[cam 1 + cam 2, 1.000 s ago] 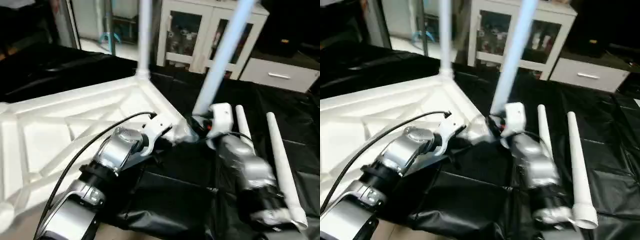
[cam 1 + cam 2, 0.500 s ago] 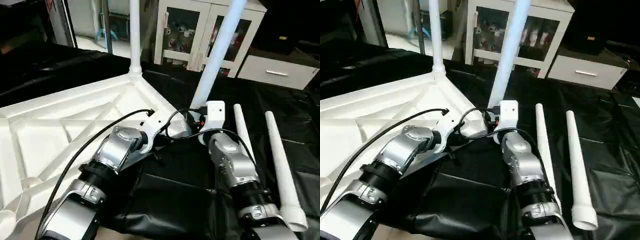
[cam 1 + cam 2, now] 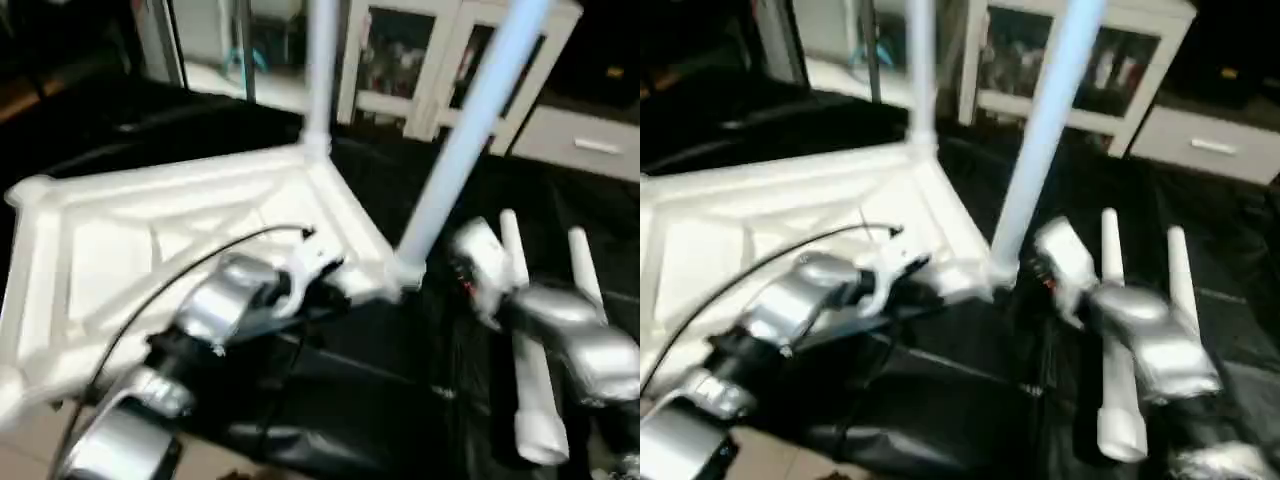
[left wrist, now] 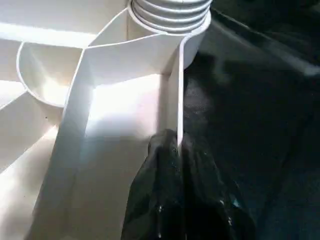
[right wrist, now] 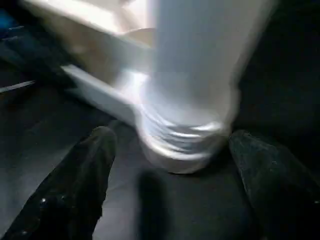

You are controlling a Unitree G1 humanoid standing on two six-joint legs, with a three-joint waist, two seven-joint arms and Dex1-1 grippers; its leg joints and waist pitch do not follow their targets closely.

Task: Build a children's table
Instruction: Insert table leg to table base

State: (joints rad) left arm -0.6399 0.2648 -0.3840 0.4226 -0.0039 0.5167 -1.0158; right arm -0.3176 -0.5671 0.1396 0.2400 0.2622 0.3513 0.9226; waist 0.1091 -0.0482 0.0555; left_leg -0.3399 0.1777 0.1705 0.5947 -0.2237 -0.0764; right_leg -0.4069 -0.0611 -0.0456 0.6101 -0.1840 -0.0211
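Left tool [image 4: 179, 150] pinches the stiff, light table top [image 3: 150, 250] rib; right tool [image 5: 170, 165] gapes around the leg [image 3: 470, 130], holding nothing

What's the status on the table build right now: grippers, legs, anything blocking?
Left gripper shut on table top rim. Right gripper open, straddling near leg. Two legs seated, two loose legs beside. Nothing blocking.

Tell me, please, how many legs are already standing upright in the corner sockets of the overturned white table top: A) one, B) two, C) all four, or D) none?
B: one leg rises from the far corner of the table top and a second leg from the near corner, while two more legs lie flat on the black cover.
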